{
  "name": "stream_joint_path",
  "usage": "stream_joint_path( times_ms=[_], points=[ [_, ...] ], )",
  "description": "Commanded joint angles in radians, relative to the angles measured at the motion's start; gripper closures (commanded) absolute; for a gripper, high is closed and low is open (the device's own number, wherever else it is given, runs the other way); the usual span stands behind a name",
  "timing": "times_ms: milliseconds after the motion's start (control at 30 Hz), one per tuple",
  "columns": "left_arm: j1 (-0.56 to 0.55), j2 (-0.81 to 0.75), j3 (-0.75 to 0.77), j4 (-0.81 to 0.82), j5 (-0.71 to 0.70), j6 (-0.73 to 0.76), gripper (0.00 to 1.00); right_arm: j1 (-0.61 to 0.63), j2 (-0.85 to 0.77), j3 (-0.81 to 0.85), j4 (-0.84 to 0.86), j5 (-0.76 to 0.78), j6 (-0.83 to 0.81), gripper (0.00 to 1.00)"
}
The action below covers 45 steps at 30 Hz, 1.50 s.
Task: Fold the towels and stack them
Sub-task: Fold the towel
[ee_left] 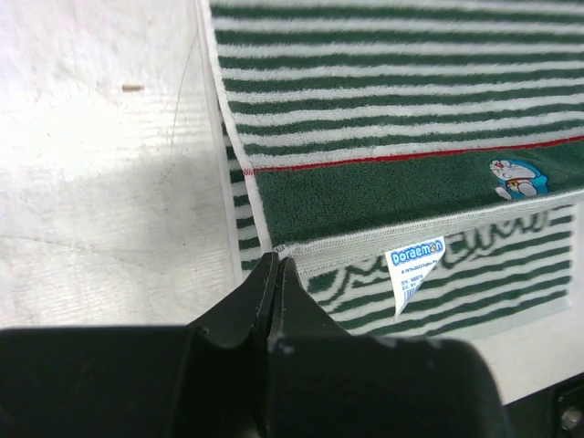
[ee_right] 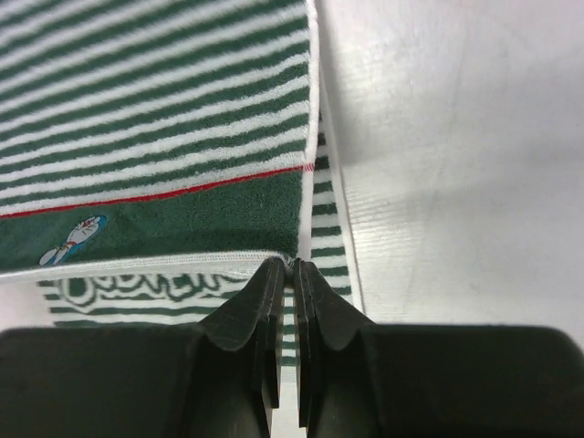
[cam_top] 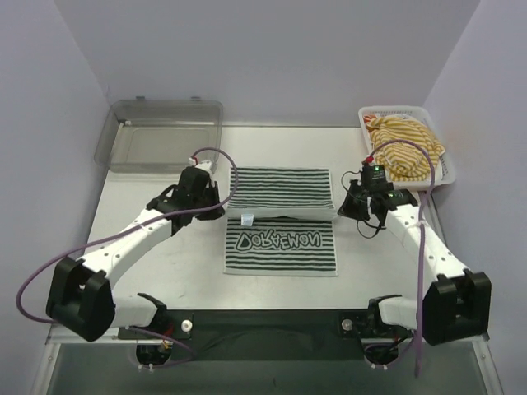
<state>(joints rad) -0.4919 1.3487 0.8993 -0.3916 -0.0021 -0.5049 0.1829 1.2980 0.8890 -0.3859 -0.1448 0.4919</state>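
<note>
Dark green and white stripes mark the towel (cam_top: 280, 188) lying in the middle of the tabletop (cam_top: 189, 271), and you are partway through its first fold. Its far half is turned over toward you, so the solid green band with the small cartoon patch (ee_left: 513, 178) faces up. The hem with its label (ee_left: 412, 265) runs across the towel's middle, while the near part with the big lettering lies flat and uncovered. Your left gripper (ee_left: 276, 266) is closed, pinching the left corner of that turned hem. Your right gripper (ee_right: 290, 266) is closed too, pinching the right corner. The hem is held well above the layer below, so the fold reads as unfinished: the edge has yet to meet the near edge and be let go. A yellow-and-white striped towel (cam_top: 405, 148) sits crumpled in the white mesh basket (cam_top: 449, 174) at the far right, with neither arm touching it. A clear tray (cam_top: 165, 140) stands at the far left. No finished fold and no stack shows in any view, so most of the work remains.
</note>
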Motion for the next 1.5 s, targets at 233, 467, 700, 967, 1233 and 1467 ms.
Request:
stream_joint_path(
  times_ms=[233,467,700,967,1233,1467],
  points=[
    [-0.011,-0.233,-0.101,-0.113,-0.019,-0.027,1.00,-0.010,-0.213,-0.051,-0.142,0.033,0.004,1.00],
    [-0.054,-0.223,-0.287,-0.003,0.026,-0.101,1.00,-0.010,-0.224,-0.226,-0.102,0.019,0.080,1.00],
    [-0.068,-0.099,-0.312,0.048,0.047,-0.127,1.00,-0.008,-0.086,-0.274,-0.051,0.013,0.105,1.00],
    [-0.083,-0.074,-0.329,0.071,0.044,-0.149,1.00,-0.010,-0.052,-0.285,-0.027,0.025,0.108,1.00],
    [-0.082,0.027,-0.300,0.069,0.010,-0.147,1.00,-0.010,0.078,-0.254,-0.001,-0.006,0.103,1.00],
    [-0.031,0.135,-0.209,0.062,-0.038,-0.106,1.00,-0.014,0.187,-0.184,0.025,0.020,0.093,1.00]
  ],
)
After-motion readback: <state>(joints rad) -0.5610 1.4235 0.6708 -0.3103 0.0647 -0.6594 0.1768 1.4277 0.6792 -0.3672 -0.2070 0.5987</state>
